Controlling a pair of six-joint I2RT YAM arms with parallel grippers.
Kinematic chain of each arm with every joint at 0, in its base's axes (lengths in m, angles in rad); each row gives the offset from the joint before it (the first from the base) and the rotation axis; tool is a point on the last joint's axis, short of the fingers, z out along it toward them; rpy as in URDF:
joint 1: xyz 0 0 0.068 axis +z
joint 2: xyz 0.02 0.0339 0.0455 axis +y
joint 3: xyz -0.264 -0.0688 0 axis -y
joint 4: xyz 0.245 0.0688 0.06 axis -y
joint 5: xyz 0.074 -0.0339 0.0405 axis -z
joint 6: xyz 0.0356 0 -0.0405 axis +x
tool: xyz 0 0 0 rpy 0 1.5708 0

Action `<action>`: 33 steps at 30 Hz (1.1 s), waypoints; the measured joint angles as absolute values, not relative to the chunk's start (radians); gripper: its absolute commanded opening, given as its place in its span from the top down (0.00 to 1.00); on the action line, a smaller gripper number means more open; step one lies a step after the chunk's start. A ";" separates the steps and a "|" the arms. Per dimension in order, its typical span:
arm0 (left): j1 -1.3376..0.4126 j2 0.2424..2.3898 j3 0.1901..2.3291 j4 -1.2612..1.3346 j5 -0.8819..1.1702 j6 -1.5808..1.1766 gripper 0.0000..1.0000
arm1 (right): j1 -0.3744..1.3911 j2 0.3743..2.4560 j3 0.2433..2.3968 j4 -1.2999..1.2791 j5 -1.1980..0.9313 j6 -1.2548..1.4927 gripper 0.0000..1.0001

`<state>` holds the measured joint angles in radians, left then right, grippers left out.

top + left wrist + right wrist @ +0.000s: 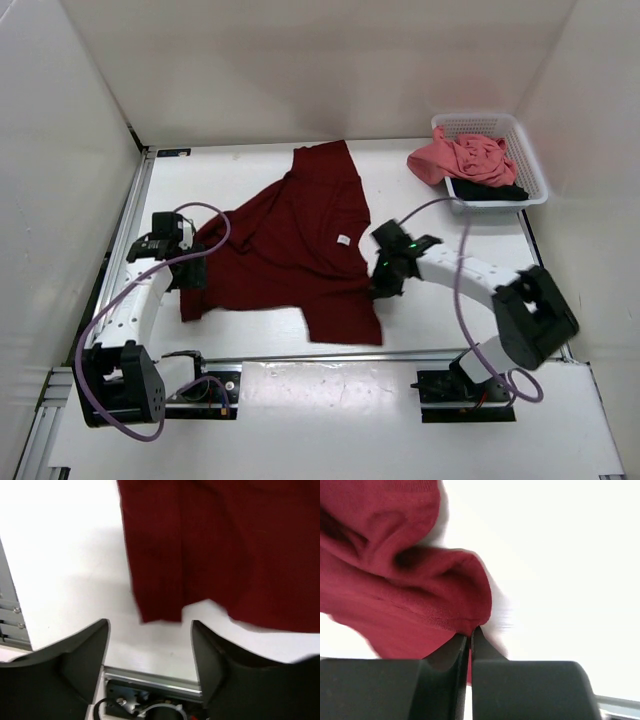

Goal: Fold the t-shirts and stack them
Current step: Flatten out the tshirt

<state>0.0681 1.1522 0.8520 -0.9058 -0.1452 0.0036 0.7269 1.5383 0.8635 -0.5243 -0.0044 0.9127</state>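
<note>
Across your table's [230, 170] middle 1 maroon t-shirt [300, 240] is lying, long axis running far-to-near; your right gripper [470, 635] is pinching its right edge, your left gripper [150, 625] is hovering spread and empty beside its near-left corner

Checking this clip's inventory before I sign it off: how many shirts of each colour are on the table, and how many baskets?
Maroon shirt: 1
Pink shirt: 1
Black shirt: 1
White basket: 1
Total: 4
</note>
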 measured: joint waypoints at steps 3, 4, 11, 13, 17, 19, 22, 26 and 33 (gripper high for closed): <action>0.070 1.133 0.815 -0.913 -0.146 0.001 0.13 | 0.566 1.437 0.855 -0.556 0.018 0.843 0.59; 0.071 1.129 0.809 -0.913 -0.147 0.001 0.13 | 0.516 1.424 0.857 -0.562 0.016 0.800 0.40; 0.075 1.147 0.809 -0.939 -0.130 0.001 0.12 | 0.524 1.422 0.855 -0.663 0.012 0.664 0.23; 0.071 1.162 0.811 -0.957 -0.106 0.001 0.12 | 0.539 1.372 0.830 -0.677 0.013 0.664 0.22; -0.001 1.169 0.811 -1.007 -0.053 -0.001 0.11 | 0.544 1.250 0.741 -0.703 0.023 0.680 0.22; -0.091 1.169 0.811 -1.023 -0.053 0.000 0.13 | 0.544 1.235 0.701 -0.710 0.024 0.689 0.22; -0.211 1.174 0.771 -1.011 -0.080 -0.001 0.22 | 0.544 1.243 0.662 -0.713 0.022 0.700 0.24; -0.268 1.200 0.645 -0.979 -0.165 0.001 0.38 | 0.550 1.267 0.657 -0.701 0.016 0.703 0.26; -0.269 1.215 0.627 -0.965 -0.218 0.001 0.46 | 0.579 1.312 0.671 -0.684 0.004 0.703 0.26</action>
